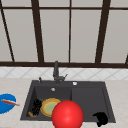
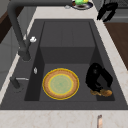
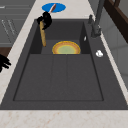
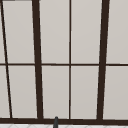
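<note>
A: Front view, item by item?

B: I log a dark sink (image 1: 110,110) set in a pale surface (image 1: 117,90), with the faucet (image 1: 56,71) at its back edge. In the left basin lies a yellow-rimmed plate (image 1: 48,106). The left hand (image 1: 36,106) is low in that basin, just left of the plate, with a brown stick-like utensil (image 1: 31,114) showing below it. A red ball (image 1: 67,114) sits in front of the sink, covering part of the plate. The right hand (image 1: 101,118) is at the sink's front right corner. A blue plate (image 1: 5,103) with a reddish utensil (image 1: 10,102) lies on the surface at far left.

A: Left side view?

B: The plate (image 2: 60,83) lies flat on the basin floor. The left hand (image 2: 96,78) is beside it, fingers curled round the utensil (image 2: 102,92), whose brown end sticks out below the hand. The right hand (image 2: 107,11) hangs over the far surface, fingers loosely bent, holding nothing. A dish of green food (image 2: 81,3) stands at the far end.

A: Right side view?

B: The left hand (image 3: 45,20) grips the top of the utensil (image 3: 42,34), which stands nearly upright in the far basin, just left of the plate (image 3: 66,48). The blue plate (image 3: 53,7) lies beyond it. The right hand (image 3: 3,63) is at the left edge, fingers spread.

A: Upper view?

B: Window panes with dark bars (image 4: 37,60), and the faucet tip (image 4: 56,122) at the bottom.
</note>
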`<state>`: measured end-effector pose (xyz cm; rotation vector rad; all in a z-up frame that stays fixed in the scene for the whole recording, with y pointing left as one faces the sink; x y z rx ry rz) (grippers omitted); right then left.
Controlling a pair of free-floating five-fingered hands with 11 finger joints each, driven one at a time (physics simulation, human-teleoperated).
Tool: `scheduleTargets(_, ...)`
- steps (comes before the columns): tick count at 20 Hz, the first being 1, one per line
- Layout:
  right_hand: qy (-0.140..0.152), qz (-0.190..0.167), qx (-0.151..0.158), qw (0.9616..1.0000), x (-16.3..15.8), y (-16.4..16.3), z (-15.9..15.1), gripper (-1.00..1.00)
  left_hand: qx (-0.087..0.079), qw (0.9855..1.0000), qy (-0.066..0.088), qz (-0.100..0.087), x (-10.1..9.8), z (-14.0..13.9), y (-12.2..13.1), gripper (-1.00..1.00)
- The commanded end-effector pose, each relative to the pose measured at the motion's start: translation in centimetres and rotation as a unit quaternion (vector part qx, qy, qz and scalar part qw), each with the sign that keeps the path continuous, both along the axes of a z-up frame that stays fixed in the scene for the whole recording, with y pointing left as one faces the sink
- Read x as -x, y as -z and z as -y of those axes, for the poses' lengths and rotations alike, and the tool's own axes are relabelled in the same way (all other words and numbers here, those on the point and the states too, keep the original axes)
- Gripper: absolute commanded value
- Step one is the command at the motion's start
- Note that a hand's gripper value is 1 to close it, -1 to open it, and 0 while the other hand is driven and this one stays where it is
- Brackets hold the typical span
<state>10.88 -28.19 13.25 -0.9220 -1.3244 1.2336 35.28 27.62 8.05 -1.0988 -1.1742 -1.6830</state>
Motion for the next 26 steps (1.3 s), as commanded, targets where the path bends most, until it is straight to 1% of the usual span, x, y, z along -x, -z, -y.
scheduleTargets(1,0.0,0.0,0.0,1.0,0.0,0.0,0.0,0.0,0.021,0.9978,0.037,-0.05,0.0,-0.8,1.4,1.0)
scheduleTargets(2,0.0,0.0,0.0,1.0,0.0,0.0,0.0,0.0,0.025,0.9979,0.036,-0.047,-0.3,-0.9,1.5,1.0)
scheduleTargets(4,0.0,0.0,0.0,1.0,0.0,0.0,0.0,0.0,0.026,0.9981,0.037,-0.041,-0.7,-1.2,2.1,1.0)
scheduleTargets(8,0.0,0.0,0.0,1.0,0.0,0.0,0.0,0.0,0.03,0.9985,0.027,-0.036,-2.1,-1.9,3.2,1.0)
scheduleTargets(9,0.0,0.0,0.0,1.0,0.0,0.0,0.0,0.0,0.026,0.9985,0.032,-0.035,-2.0,-2.3,3.7,1.0)
scheduleTargets(10,0.0,0.0,0.0,1.0,0.0,0.0,0.0,0.0,0.024,0.9982,0.041,-0.035,-1.8,-2.4,4.1,1.0)
scheduleTargets(11,0.0,0.0,0.0,1.0,0.0,0.0,0.0,0.0,0.019,0.998,0.048,-0.037,-1.9,-2.7,4.5,-1.0)
scheduleTargets(12,0.0,0.0,0.0,1.0,0.0,0.0,0.0,0.0,0.013,0.9982,0.043,-0.04,-1.9,-2.9,4.7,-1.0)
scheduleTargets(13,0.0,0.0,0.0,1.0,0.0,0.0,0.0,0.0,0.014,0.9981,0.044,-0.042,-1.9,-3.1,5.1,-1.0)
scheduleTargets(14,0.0,0.0,0.0,1.0,0.0,0.0,0.0,0.0,0.014,0.9978,0.048,-0.043,-2.3,-3.2,5.1,-1.0)
scheduleTargets(16,0.0,0.0,0.0,1.0,0.0,0.0,0.0,0.0,0.017,0.9971,0.062,-0.039,-3.2,-3.1,5.4,-1.0)
scheduleTargets(17,0.0,0.0,0.0,1.0,0.0,0.0,0.0,0.0,0.018,0.9968,0.065,-0.042,-3.6,-3.1,5.5,-1.0)
scheduleTargets(19,0.0,0.0,0.0,1.0,0.0,0.0,0.0,0.0,0.018,0.9966,0.067,-0.046,-4.4,-3.1,5.9,-1.0)
scheduleTargets(23,0.0,0.0,0.0,1.0,0.0,0.0,0.0,0.0,0.026,0.9957,0.069,-0.055,-5.5,-3.0,6.9,-1.0)
scheduleTargets(25,0.0,0.0,0.0,1.0,0.0,0.0,0.0,0.0,0.028,0.9954,0.067,-0.062,-6.0,-3.0,7.3,-1.0)
scheduleTargets(26,0.0,0.0,0.0,1.0,0.0,0.0,0.0,0.0,0.026,0.9954,0.064,-0.066,-6.2,-3.0,7.5,-1.0)
